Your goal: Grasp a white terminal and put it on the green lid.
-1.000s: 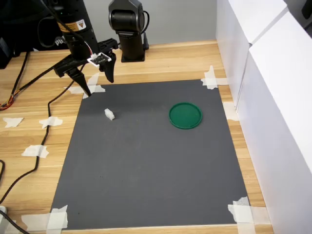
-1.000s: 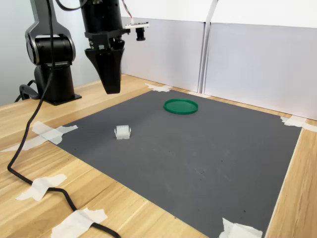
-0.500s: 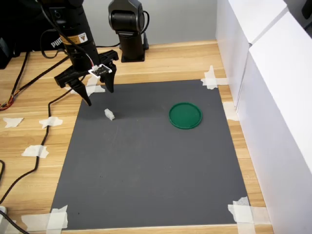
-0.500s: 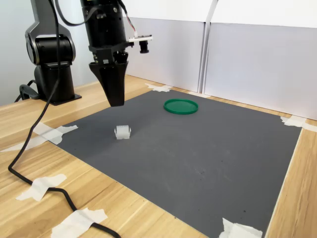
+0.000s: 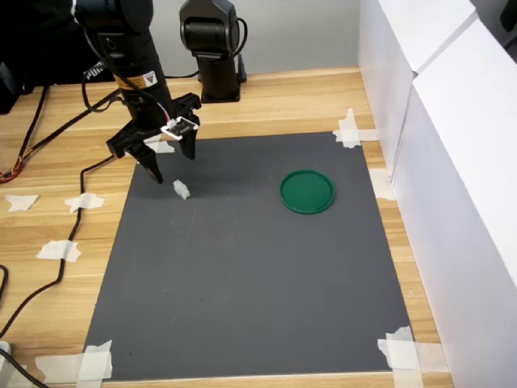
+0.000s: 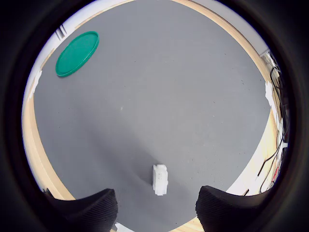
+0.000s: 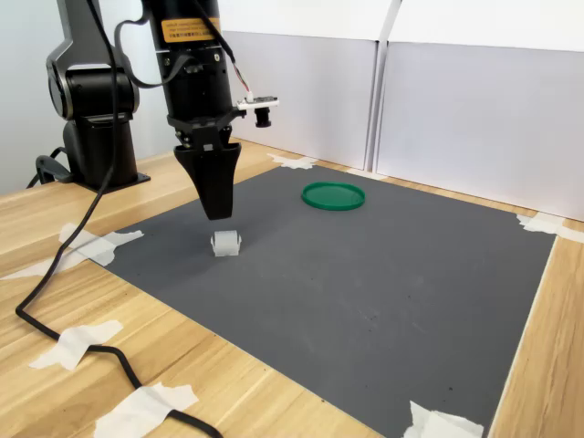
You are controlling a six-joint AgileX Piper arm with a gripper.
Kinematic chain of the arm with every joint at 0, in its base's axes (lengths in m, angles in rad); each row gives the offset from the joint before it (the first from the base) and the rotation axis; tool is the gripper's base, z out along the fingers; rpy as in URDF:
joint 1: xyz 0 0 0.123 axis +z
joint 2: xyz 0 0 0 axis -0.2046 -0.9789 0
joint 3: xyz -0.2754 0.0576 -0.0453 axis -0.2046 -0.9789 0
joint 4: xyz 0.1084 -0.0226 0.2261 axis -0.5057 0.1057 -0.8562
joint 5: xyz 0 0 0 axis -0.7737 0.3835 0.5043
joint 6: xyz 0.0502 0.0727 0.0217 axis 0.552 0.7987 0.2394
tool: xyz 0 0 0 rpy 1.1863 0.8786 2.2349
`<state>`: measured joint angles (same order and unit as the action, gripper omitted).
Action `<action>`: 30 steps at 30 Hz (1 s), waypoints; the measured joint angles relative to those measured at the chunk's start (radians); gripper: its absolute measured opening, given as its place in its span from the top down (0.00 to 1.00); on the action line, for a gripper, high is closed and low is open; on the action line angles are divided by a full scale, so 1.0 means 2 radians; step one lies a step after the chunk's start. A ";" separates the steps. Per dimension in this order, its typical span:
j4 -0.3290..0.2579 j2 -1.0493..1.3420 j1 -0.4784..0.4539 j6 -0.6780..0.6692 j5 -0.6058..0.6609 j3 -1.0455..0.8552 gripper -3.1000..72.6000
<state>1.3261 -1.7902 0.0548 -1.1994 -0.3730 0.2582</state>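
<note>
— Fingers first: how do they stand?
— Spread wide and empty; in the first exterior view the gripper points down with one dark finger on either side of open air. In the wrist view the two fingertips frame the white terminal, which lies on the mat between them, touched by neither.
— And going left to right in the first exterior view?
— Black cables and tape scraps on the wooden table, then the gripper above the grey mat, with the white terminal just below its tips. Well apart to the first exterior view's right lies the green lid, flat on the mat, then the white wall panels.
— Does the second exterior view agree?
— Yes: the gripper hangs just above the terminal, with the lid farther back.
</note>
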 joint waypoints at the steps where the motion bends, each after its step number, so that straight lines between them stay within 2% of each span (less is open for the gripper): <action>1: 0.004 -0.003 0.003 0.008 -0.002 0.000 0.06; 7: 0.020 -0.030 0.006 0.043 -0.010 0.000 0.06; 24: 0.016 -0.075 0.006 0.049 -0.040 0.000 0.06; 26: 0.016 -0.075 0.006 0.049 -0.042 0.000 0.08; 30: 0.016 -0.075 0.006 0.052 -0.047 0.000 0.19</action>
<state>1.3588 -1.9412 0.0671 -1.0956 -0.4670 0.2582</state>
